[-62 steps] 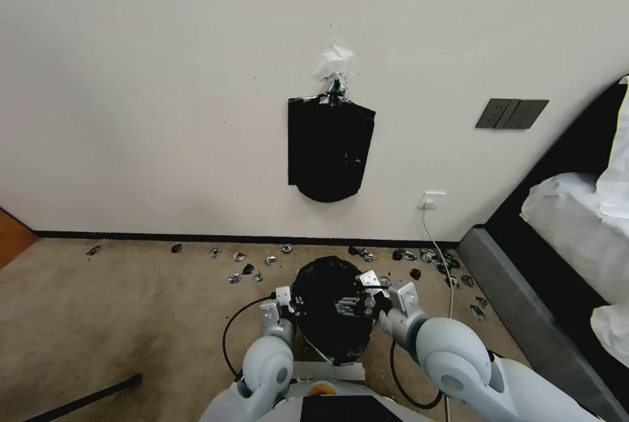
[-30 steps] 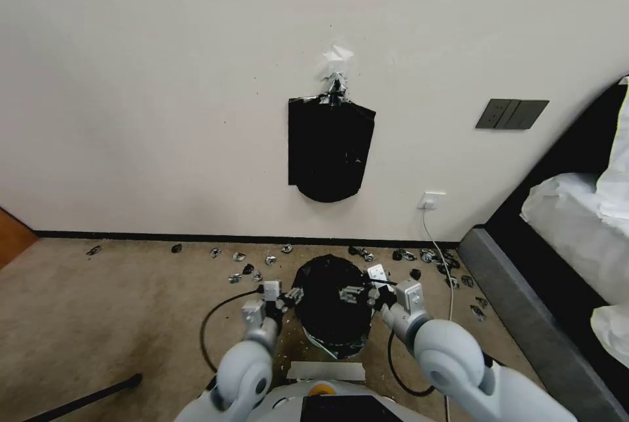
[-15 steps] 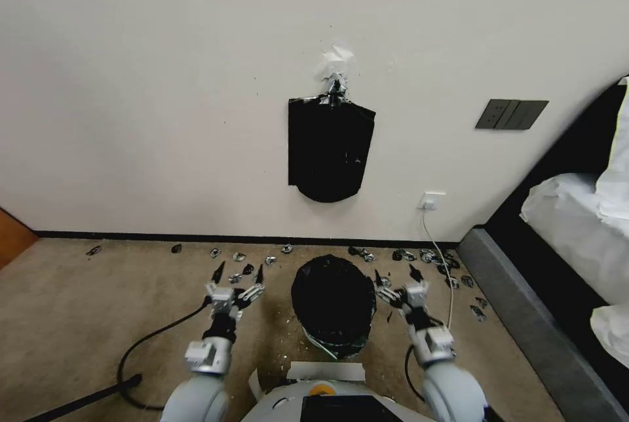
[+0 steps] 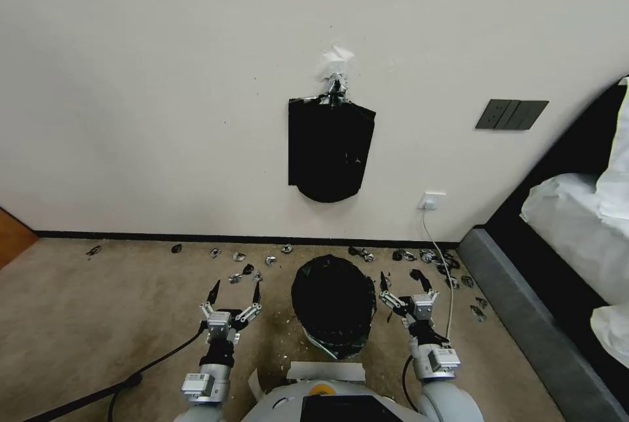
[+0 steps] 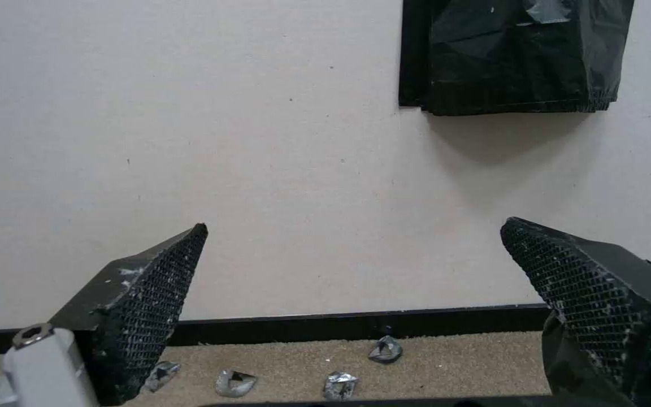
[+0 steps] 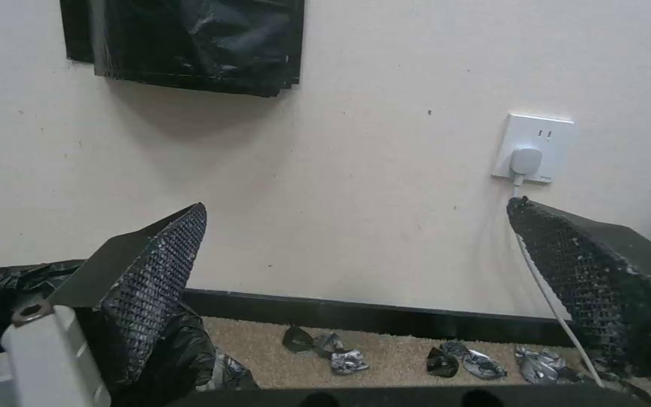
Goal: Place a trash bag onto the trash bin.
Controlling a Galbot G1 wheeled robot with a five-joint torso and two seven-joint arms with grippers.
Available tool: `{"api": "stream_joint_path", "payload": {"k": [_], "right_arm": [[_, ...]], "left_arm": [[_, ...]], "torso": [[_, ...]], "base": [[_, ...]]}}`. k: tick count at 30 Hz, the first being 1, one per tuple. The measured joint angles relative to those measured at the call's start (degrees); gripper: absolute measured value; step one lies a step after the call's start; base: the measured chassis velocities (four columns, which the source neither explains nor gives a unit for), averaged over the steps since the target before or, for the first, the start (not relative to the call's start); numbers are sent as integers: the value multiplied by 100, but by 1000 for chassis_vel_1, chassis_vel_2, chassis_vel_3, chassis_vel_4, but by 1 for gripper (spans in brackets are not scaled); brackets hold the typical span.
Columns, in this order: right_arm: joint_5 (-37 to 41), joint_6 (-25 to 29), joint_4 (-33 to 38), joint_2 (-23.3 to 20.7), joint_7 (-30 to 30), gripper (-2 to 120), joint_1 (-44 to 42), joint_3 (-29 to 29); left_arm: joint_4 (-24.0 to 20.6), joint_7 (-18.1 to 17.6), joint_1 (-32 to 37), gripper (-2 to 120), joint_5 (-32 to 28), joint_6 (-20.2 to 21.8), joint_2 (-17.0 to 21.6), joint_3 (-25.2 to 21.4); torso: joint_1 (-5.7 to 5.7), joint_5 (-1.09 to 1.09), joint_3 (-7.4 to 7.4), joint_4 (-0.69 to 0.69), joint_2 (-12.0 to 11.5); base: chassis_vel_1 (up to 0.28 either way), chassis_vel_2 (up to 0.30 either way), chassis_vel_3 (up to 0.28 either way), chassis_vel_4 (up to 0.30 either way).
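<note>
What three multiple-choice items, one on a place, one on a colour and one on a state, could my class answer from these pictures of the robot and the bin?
1. Where does the pack of bags hang?
A. On the wall above the trash bin
B. On the bed
C. On the floor by the door

2. What colour is the trash bag over the trash bin?
A. White
B. Black
C. Blue

3. How do the left gripper and right gripper stand?
A. Both shut on the bag
B. One open, one shut
C. Both open, on either side of the bin

Answers:
1. A: the head view shows it fixed to the wall straight above the bin.
2. B: glossy black plastic covers the bin's mouth.
3. C: both wrist views show fingers spread wide with nothing between them.
</note>
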Motion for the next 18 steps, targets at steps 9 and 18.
{"api": "stream_joint_path", "payload": {"k": [9, 18], "right_arm": [[20, -25, 4, -15, 8, 100, 10, -9], [31, -36, 9, -21, 12, 100, 14, -15]], "left_arm": [[1, -11, -11, 100, -13, 22, 5, 6], [2, -17, -15, 100, -22, 33, 8, 10]], "torso": [[0, 0, 1, 0, 0], [0, 0, 1, 0, 0]], "base": [[0, 0, 0, 0], [0, 0, 0, 0]]}}
